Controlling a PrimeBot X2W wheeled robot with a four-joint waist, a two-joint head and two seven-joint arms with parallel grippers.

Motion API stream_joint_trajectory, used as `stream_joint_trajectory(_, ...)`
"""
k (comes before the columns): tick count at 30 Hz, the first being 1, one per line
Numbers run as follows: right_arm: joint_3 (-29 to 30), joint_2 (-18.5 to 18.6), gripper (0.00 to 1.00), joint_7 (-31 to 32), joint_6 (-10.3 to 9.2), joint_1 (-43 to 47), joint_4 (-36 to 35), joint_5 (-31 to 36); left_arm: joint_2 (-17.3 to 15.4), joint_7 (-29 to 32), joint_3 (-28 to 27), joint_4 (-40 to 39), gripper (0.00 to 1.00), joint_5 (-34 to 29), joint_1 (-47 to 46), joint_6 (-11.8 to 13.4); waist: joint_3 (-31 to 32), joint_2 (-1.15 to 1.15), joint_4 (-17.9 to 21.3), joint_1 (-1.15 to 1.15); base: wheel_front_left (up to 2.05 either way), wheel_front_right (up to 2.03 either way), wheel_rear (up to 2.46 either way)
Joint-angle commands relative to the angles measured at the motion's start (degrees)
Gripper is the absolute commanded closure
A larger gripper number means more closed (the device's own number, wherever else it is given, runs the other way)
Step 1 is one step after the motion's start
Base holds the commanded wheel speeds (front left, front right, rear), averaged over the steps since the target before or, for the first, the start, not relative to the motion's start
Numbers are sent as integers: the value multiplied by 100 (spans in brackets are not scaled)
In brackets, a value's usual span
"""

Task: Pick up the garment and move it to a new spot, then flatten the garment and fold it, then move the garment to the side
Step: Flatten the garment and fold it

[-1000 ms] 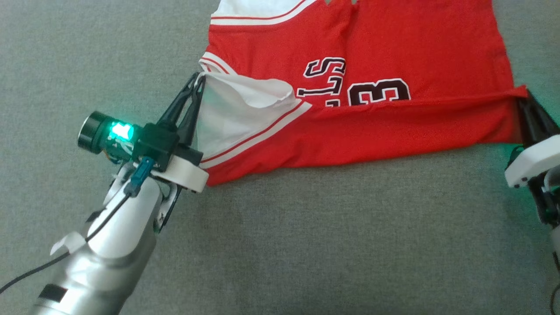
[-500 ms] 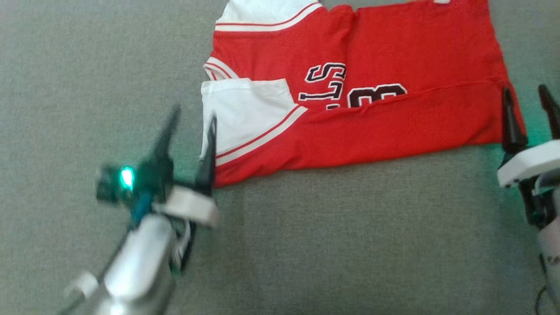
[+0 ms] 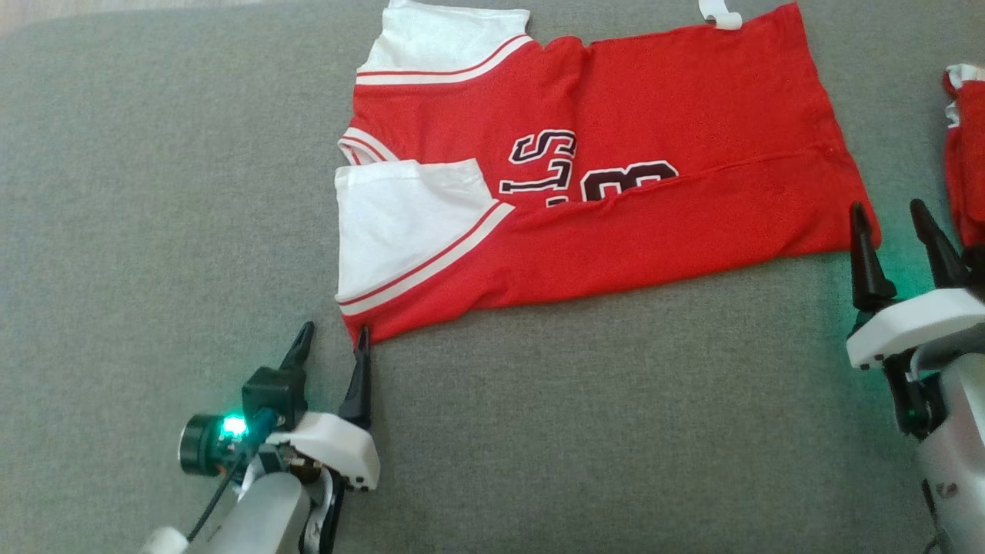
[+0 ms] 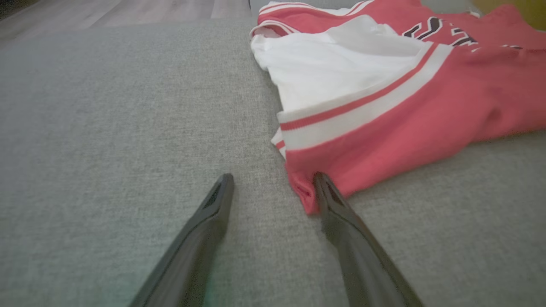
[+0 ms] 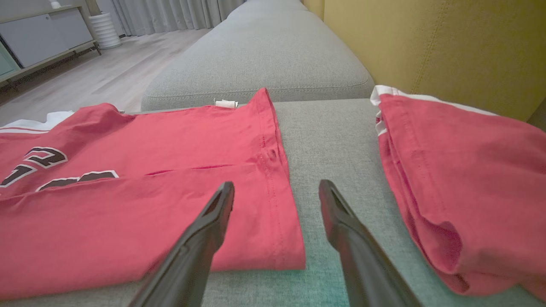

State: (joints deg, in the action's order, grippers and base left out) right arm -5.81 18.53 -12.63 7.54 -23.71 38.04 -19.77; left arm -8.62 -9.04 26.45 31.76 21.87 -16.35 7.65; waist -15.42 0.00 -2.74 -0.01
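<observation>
The garment [image 3: 616, 131] is a red jersey with white sleeves and dark lettering, lying flat on the grey sofa cushion [image 3: 577, 431]. Its near long edge is folded up over the middle. My left gripper [image 3: 332, 332] stands open just before the garment's near left corner. In the left wrist view that gripper [image 4: 274, 177] has one finger touching the red corner [image 4: 307, 192], with the corner's tip between the jaws. My right gripper [image 3: 886, 208] is open at the near right corner. In the right wrist view it [image 5: 276, 184] hovers over the hem [image 5: 273, 204] of the garment [image 5: 128, 204].
A second folded red garment [image 3: 966, 154] lies at the right edge, close beside the right gripper, and shows again [image 5: 460, 179] in the right wrist view. A yellow backrest [image 5: 426, 42] rises behind it. Another grey cushion [image 5: 264, 55] and wood floor [image 5: 106, 72] lie beyond.
Both grippers have opened, let go of the garment's folded edge and drawn back toward me. The fold now lies flat. The camera has shifted slightly.
</observation>
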Motion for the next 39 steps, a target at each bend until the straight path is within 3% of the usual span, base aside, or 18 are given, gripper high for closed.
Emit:
stream_joint_trajectory(1, -124, 32, 0, -82, -5, 96, -103, -54, -105, 144, -177, 52, 0, 53, -164, 71, -11, 0, 22, 1, 0, 0, 0)
stream_joint_trajectory(3, -136, 35, 0, -84, -5, 94, -87, -63, -94, 270, -140, 118, 0, 99, -181, 4, -24, 0, 36, 1, 0, 0, 0)
stream_joint_trajectory(4, -136, 37, 0, -84, -5, 93, -77, -67, -90, 307, -118, 130, 20, 118, -187, -39, -32, 0, 40, 1, 0, 0, 0)
stream_joint_trajectory(5, -135, 41, 0, -80, -5, 90, -62, -73, -89, 320, -97, 129, 77, 131, -194, -82, -41, 0, 40, 1, 0, 0, 0)
stream_joint_trajectory(6, -135, 42, 0, -67, -5, 86, -41, -81, -80, 324, -75, 118, 100, 143, -196, -120, -47, 0, 38, 1, 0, 0, 0)
stream_joint_trajectory(14, -57, 70, 0, 89, -5, 50, 222, -176, -114, 242, 66, -72, 100, 100, -262, -270, -89, 0, -113, 1, 0, 0, 0)
stream_joint_trajectory(22, -4, 83, 2, 299, -5, -1, 547, -257, -314, 166, 94, -303, 100, -30, -296, -154, -71, 0, -277, 1, 0, 0, 0)
stream_joint_trajectory(24, -36, 73, 75, 355, -5, 11, 576, -321, -342, 147, 89, -353, 100, -35, -293, -130, -56, 0, -303, 1, 0, 0, 0)
stream_joint_trajectory(25, -56, 62, 100, 375, -5, 28, 571, -362, -354, 142, 89, -377, 100, -34, -286, -122, -46, 0, -307, 1, 0, 0, 0)
stream_joint_trajectory(32, -31, 171, 100, 298, -5, 394, 366, -614, -428, 167, 124, -611, 100, -15, -103, -59, 199, 0, -321, 1, 0, 0, 0)
stream_joint_trajectory(39, 109, 338, 100, 267, -5, 1202, 38, -764, -599, 337, 174, -1107, 100, 90, 673, 95, 675, 0, -277, 1, 0, 0, 0)
